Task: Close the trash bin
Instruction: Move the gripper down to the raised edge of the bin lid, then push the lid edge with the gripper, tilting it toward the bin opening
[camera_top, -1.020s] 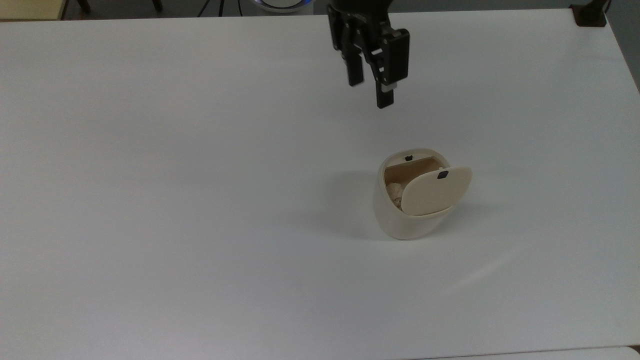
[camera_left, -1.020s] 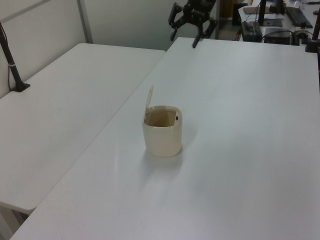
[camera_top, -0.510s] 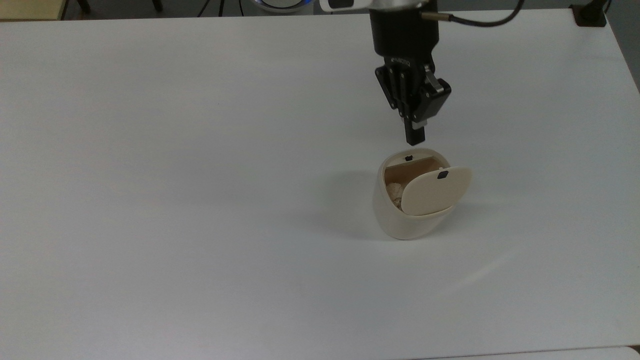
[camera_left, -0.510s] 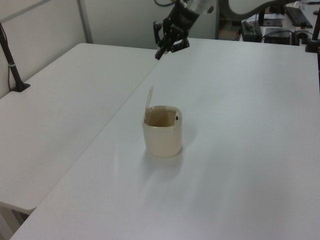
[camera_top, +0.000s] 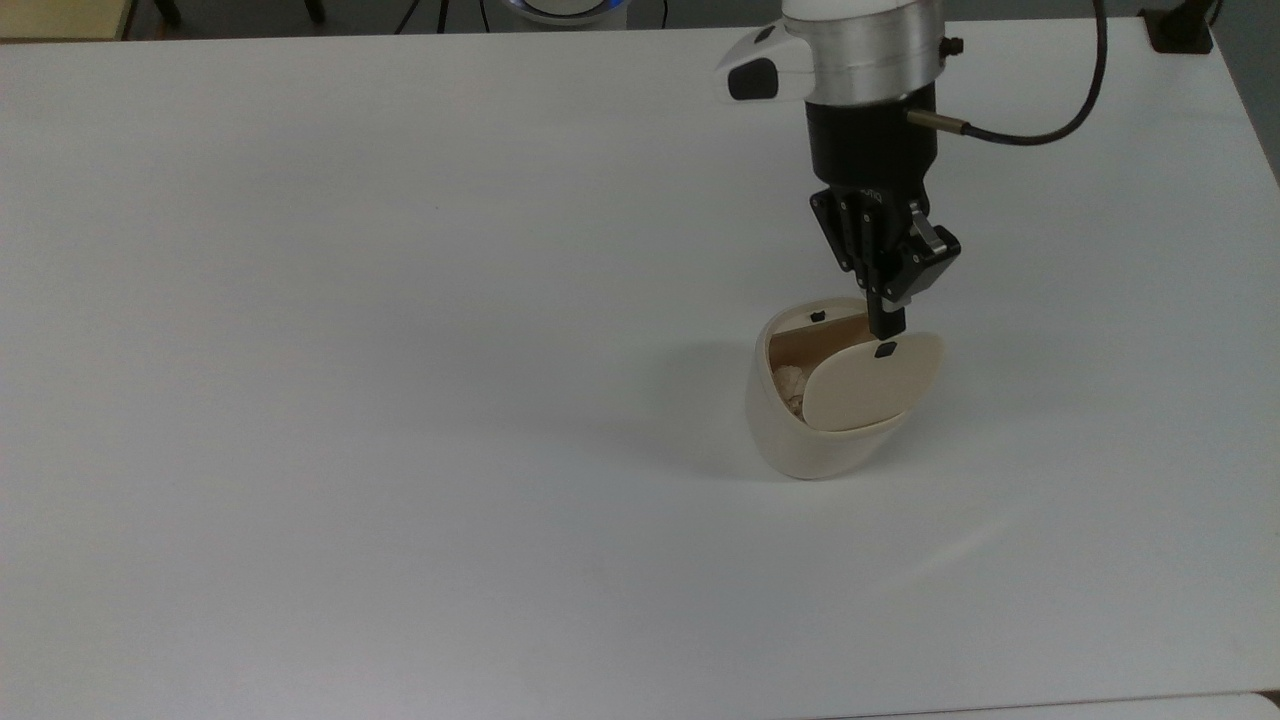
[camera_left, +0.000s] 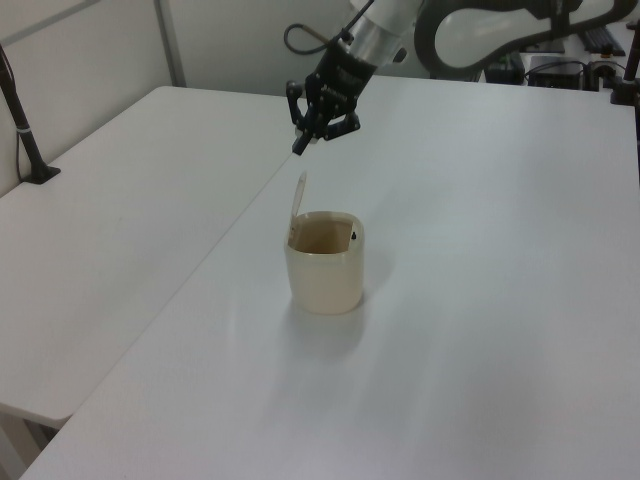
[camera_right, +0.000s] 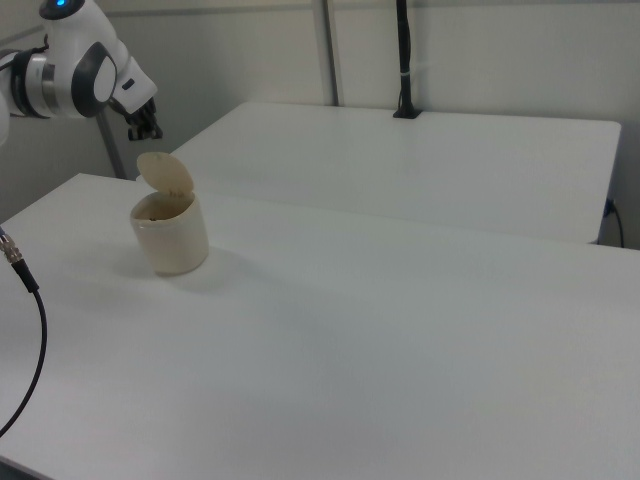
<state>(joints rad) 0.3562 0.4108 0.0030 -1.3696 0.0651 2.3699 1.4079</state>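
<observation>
Fingers pinched together, holding nothing; gripper (camera_top: 886, 322) hangs above upright lid (camera_top: 868, 385), near its free top edge. Trash bin (camera_left: 325, 265) mid-table (camera_top: 400, 400), still open. Opening lies toward top view's left of lid.

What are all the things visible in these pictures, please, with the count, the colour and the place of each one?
trash bin: one, cream-beige, on the near white table, right of centre in the top view, open.
lid: one, cream with a small black mark, hinged, standing up from the bin's rim.
crumpled scrap: one, whitish, inside the bin.
tables: two, white, side by side.
black posts: two, one at the far table's edge, one at the near table's corner.
cable: one, black, running from the arm.
arm: one, white and silver.
gripper: one, black, fingers shut, just above the lid's top edge.
</observation>
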